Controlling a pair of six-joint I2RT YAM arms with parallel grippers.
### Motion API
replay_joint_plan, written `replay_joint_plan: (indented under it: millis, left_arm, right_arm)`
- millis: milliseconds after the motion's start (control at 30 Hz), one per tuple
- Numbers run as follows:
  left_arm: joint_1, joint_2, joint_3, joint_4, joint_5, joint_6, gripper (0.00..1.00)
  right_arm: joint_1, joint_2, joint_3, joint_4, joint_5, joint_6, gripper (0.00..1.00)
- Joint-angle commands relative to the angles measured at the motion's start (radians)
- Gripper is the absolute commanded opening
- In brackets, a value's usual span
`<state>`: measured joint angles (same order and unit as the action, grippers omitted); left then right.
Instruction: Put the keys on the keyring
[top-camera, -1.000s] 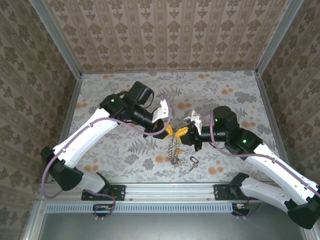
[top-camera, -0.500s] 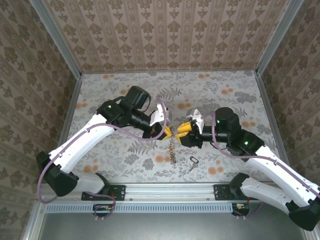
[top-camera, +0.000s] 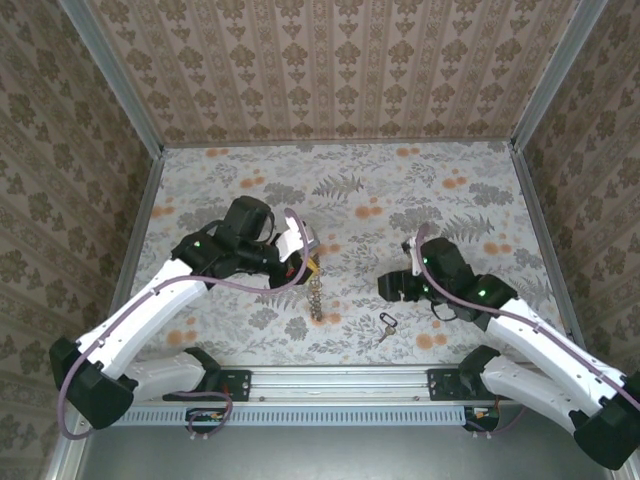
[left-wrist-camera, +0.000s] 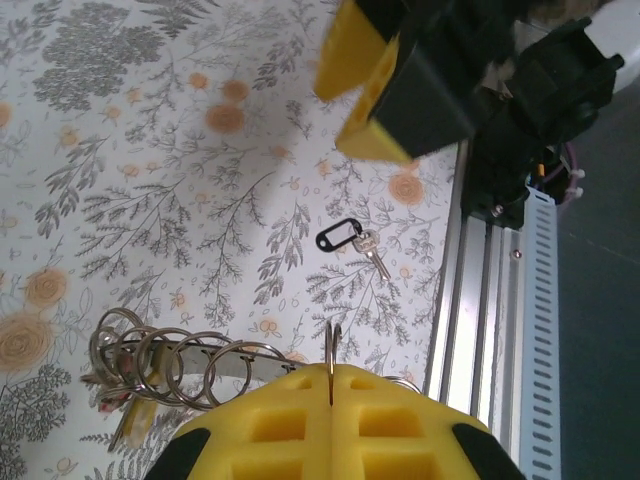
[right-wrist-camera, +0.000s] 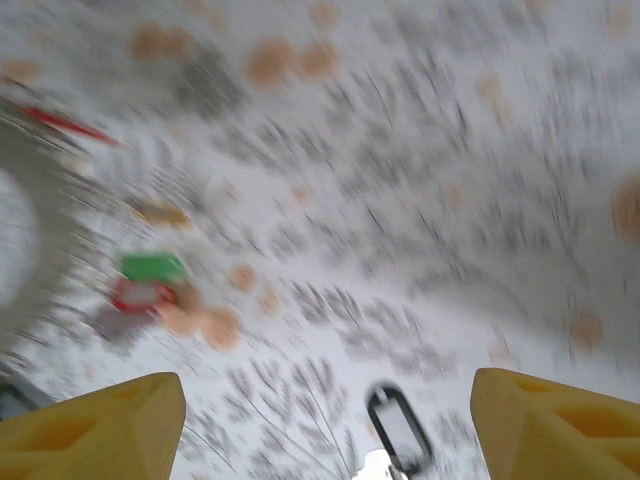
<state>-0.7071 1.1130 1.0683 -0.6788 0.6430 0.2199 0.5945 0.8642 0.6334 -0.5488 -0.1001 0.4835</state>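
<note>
Left jaws are shut tight on the top loop of the keyring (top-camera: 316, 298); its chain of rings hangs clear of the bench (top-camera: 450, 200); right jaws stand wide apart, holding nothing, near a black-tagged key (top-camera: 385, 325) lying on the bench; green and red tags (right-wrist-camera: 150, 282), blurred, probably hang with the keyring.

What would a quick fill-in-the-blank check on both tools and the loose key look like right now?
1. The left tool is ___ on a loop of the keyring.
2. The right tool has its jaws ___.
3. The loose key lying on the tablecloth carries a ___ tag.

Missing words: closed; open; black.
</note>
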Motion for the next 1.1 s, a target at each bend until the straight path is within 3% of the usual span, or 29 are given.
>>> replay_joint_plan:
  millis: [0,233,300,433,667,1067]
  left_arm:
    - [0.034,-0.051,-0.013,0.058,-0.017,-0.099,0.00]
    - [0.093,-0.074,-0.051,0.095,0.074,-0.164,0.00]
    - [0.106,-0.071,-0.055,0.114,0.109,-0.182,0.00]
    - [0.111,-0.073,-0.053,0.088,0.074,-0.171,0.00]
    - [0.115,-0.073,-0.057,0.089,0.075,-0.174,0.00]
    - [0.115,-0.080,-0.060,0.093,0.075,-0.189,0.00]
  right_arm:
    - [0.033,0.004,-0.092,-0.054,0.031,0.168,0.73]
    - [0.203,0.133,-0.148,-0.025,0.132,0.249,0.71]
    - [0.214,0.194,-0.133,-0.002,0.143,0.248,0.67]
    - [0.230,0.269,-0.107,-0.006,0.178,0.245,0.59]
    - [0.253,0.246,-0.097,-0.007,0.225,0.266,0.40]
    - [0.297,0.357,-0.044,0.021,0.263,0.274,0.33]
